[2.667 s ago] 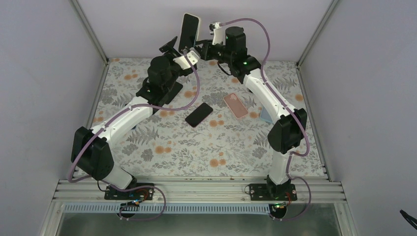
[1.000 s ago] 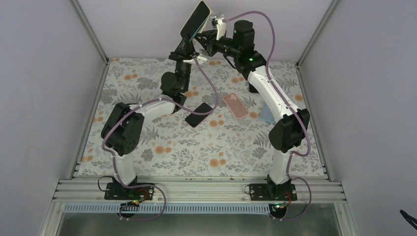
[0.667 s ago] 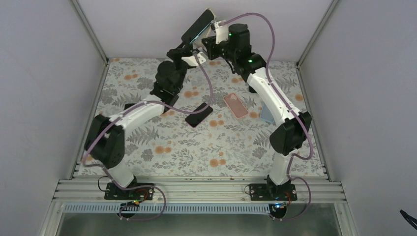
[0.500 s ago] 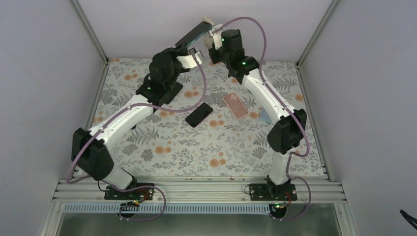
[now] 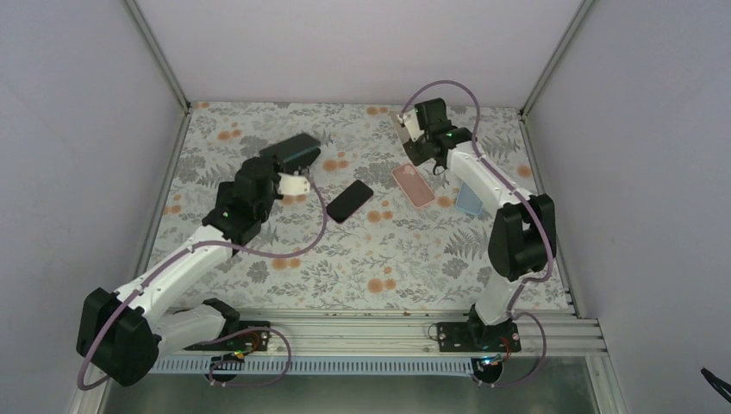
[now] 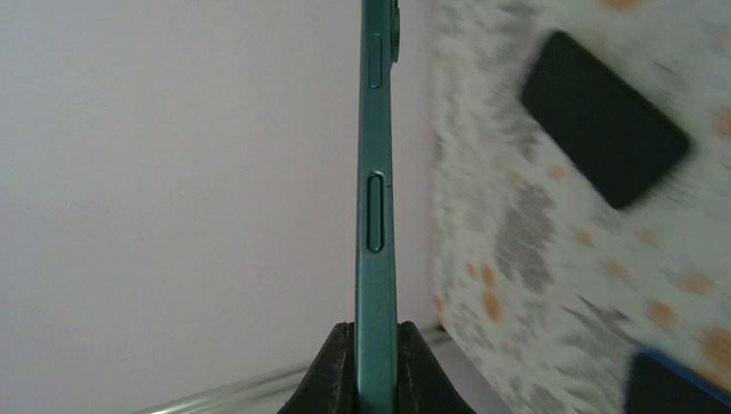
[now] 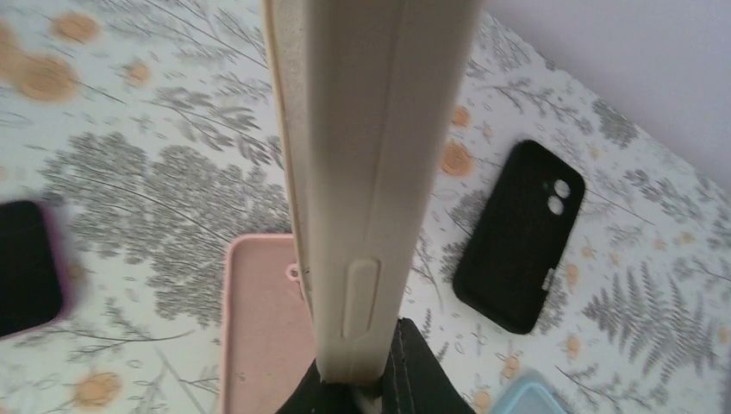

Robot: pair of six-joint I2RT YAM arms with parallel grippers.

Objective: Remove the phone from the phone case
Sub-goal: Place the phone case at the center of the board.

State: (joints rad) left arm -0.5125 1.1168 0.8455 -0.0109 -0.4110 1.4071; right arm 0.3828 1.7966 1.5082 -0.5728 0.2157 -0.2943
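Green and satin-smooth, the phone [image 6: 377, 198] shows only its thin edge, two slim side buttons in line. The clenched left end effector [image 6: 376, 335] pinches it at its lower end. From overhead it hangs left of centre, above the floral-printed table [image 5: 379, 259]. It looks already free of its case [image 7: 371, 129], a cream, matte, round-cornered shell with one raised button pad. The right end effector [image 7: 362, 379] grasps that case by one end, right of centre in the upper part of the overhead frame. The likeliest trouble now is a slip. The phone's slick flat sides are held on a small patch far from its middle, so a quick swing or a hard set-down could pivot it out of the pads. The case looks soft and could likewise bend and squirm loose. Below lie a pink case [image 5: 413, 185], a blue case [image 5: 466, 200] and a black slab [image 5: 349, 200]. Lowering either load onto them could leave it tilted.
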